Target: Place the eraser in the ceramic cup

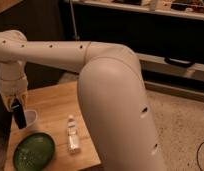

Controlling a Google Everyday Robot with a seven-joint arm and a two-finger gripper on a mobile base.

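The eraser (18, 116) is a slim black block held upright in my gripper (16, 106), which is shut on it at the left end of the wooden table (52, 102). The ceramic cup (31, 119) is small and whitish and stands on the table just right of the eraser. The eraser's lower end hangs at the cup's left rim in my view, not inside the cup; I cannot tell if it touches it. My white arm sweeps across the view from the right.
A green plate (34, 150) lies at the table's front left, just below the cup. A clear plastic bottle (71, 134) lies on the table right of the plate. My big arm link (115, 110) hides the table's right part. Dark shelving stands behind.
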